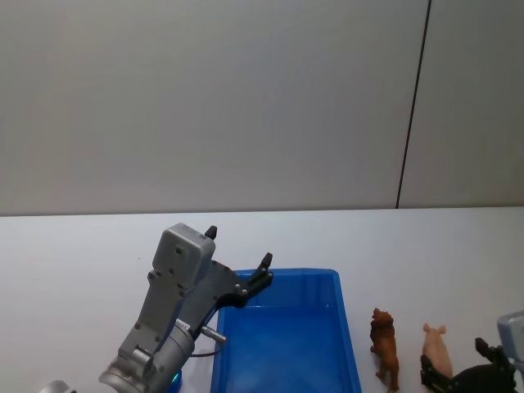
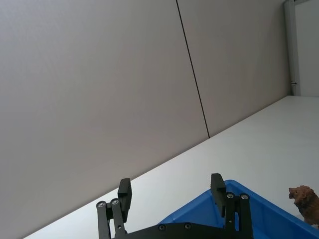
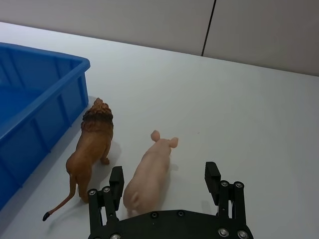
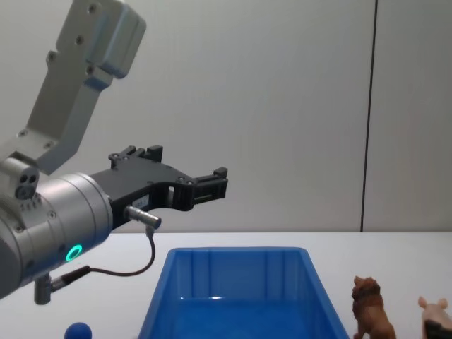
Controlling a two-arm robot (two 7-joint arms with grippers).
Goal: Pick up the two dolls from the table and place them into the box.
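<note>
The pale pink pig (image 3: 148,172) and the brown maned lion (image 3: 92,146) stand side by side on the white table (image 3: 239,99), just right of the blue box (image 3: 35,107). My right gripper (image 3: 164,173) is open and low behind the pig, its fingers on either side of the pig's rear without touching it. The head view shows the lion (image 1: 385,347), the pig (image 1: 436,352) and the right gripper (image 1: 460,368) at the bottom right. My left gripper (image 1: 239,247) hangs open and holds nothing above the box's (image 1: 282,327) far left corner. Nothing lies in the box.
A plain grey wall with a dark vertical seam (image 1: 413,106) rises behind the table. A small blue ball-like object (image 4: 76,330) sits at the lower left under the left arm. Bare tabletop (image 1: 82,262) stretches left of the box and beyond it.
</note>
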